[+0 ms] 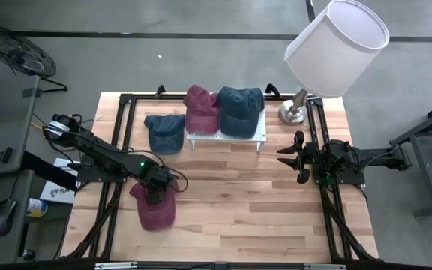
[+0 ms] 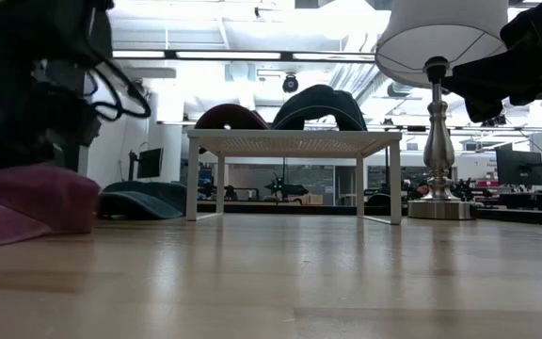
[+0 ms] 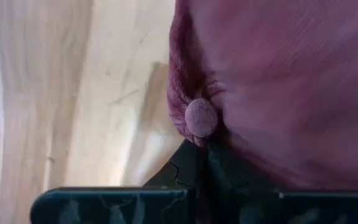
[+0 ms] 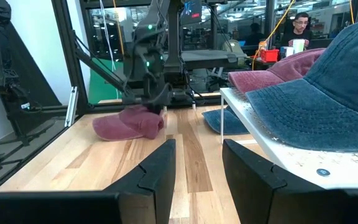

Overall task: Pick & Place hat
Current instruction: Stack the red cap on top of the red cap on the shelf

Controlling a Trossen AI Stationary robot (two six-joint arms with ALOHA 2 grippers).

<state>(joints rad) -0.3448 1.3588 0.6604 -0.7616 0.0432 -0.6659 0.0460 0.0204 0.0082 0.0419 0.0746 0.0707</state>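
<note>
From above: a wooden table (image 1: 231, 187) with a maroon hat (image 1: 154, 210) lying flat near its front left corner. The left gripper (image 1: 156, 189) is down on the hat's crown, pinched shut on a fold of its cloth. Further back stands a small white rack (image 1: 227, 136) carrying a second maroon hat (image 1: 201, 109) and a blue hat (image 1: 240, 109); another blue hat (image 1: 165, 132) lies on the table beside the rack. A lamp (image 1: 328, 52) stands at the back right. The right gripper (image 1: 300, 157) waits at the right edge, holding nothing.

From table height: the maroon hat sags low at the left edge under the dark arm, and the rack sits well apart behind it.

From the left wrist: the closed fingers (image 3: 197, 168) bunch soft ribbed cloth just beside the hat's top button (image 3: 201, 117).

From the right wrist: its own fingers (image 4: 160, 174) stand partly open and empty. A person sits far off in the room.

The hat looks light, limp and easily crumpled; a pinch at the crown seems a sound hold, though the brim will likely droop when lifted.
</note>
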